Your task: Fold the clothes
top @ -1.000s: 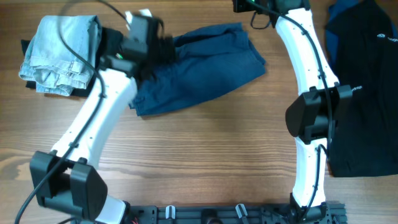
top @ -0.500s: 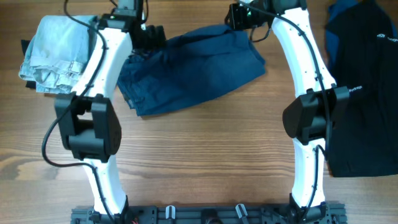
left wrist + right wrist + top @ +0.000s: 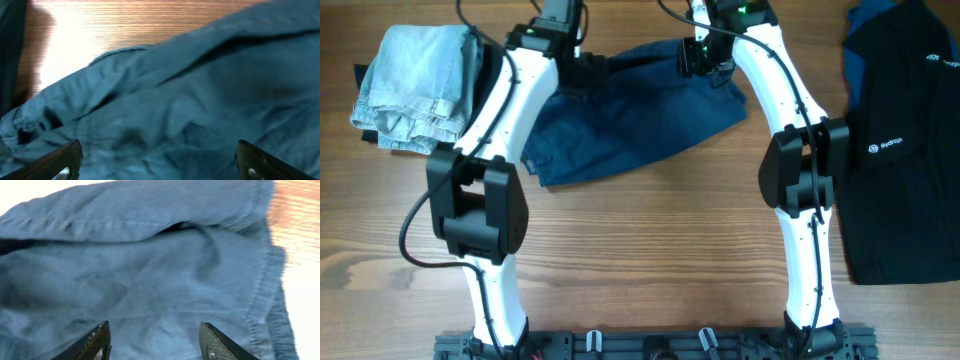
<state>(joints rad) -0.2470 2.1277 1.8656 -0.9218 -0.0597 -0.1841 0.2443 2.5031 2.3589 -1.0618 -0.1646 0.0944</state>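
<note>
The dark navy-blue shorts lie rumpled on the wooden table at the back middle. They fill the left wrist view and the right wrist view, where a stitched hem runs down the right side. My left gripper hovers over the shorts' upper left part, open and empty. My right gripper hovers over the upper right part near the hem, open and empty.
A folded pale blue denim piece sits at the back left. A black garment with small white logos lies along the right edge. Bare wood table spans the front.
Both arms came down over the shorts: the left gripper moved mostly down, the right gripper moved down from the back edge. The shorts have barely shifted.
</note>
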